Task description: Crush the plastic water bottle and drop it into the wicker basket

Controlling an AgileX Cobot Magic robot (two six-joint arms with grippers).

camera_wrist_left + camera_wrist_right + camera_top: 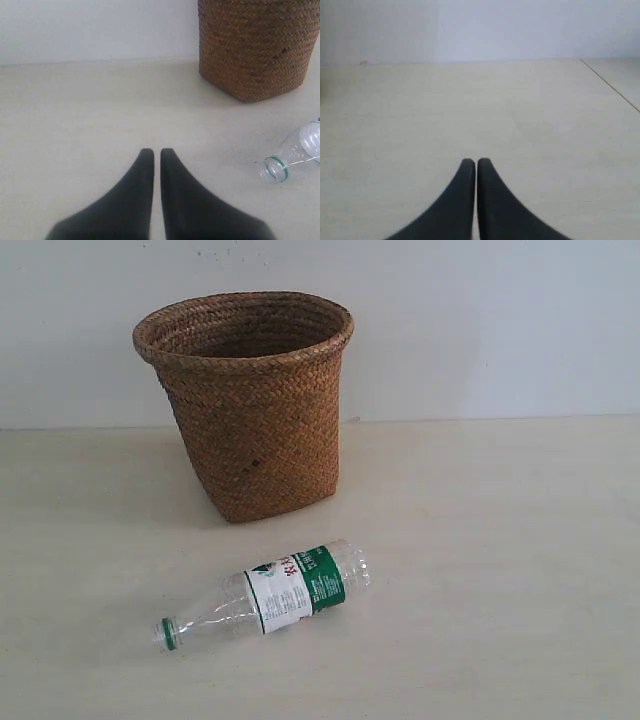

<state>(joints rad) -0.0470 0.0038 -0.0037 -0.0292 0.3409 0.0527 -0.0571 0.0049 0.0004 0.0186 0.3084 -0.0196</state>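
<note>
Plastic water bottle (265,595) is lying on its side on the tabletop (500,590), out in front of the wicker basket (250,410) and clear of it, not touching. Open neck with a green ring is pointing toward the lower left of the exterior view, and the base is pointing up and right. White-and-green label (295,588) with red lettering is wrapping the mid-body. Body is looking round and ribbed, uncrushed as far as I can tell.

Basket is standing upright near the pale wall (500,320), with the rolled rim flaring at the top. Its inside is showing only dark weave from this angle.

Left end effector (157,152) is sitting over bare tabletop with its black fingers (135,200) pressed nearly together, only a thin slit between them, gripping nothing. In the left wrist view the bottle's neck end (280,167) is lying off to one side of the fingers, well apart, with the basket base (255,50) beyond it.

Right end effector (476,162) is also closed down to a hairline gap and carrying nothing. It is facing open tabletop and wall, with a thin seam line (610,85) running across the surface.
</note>
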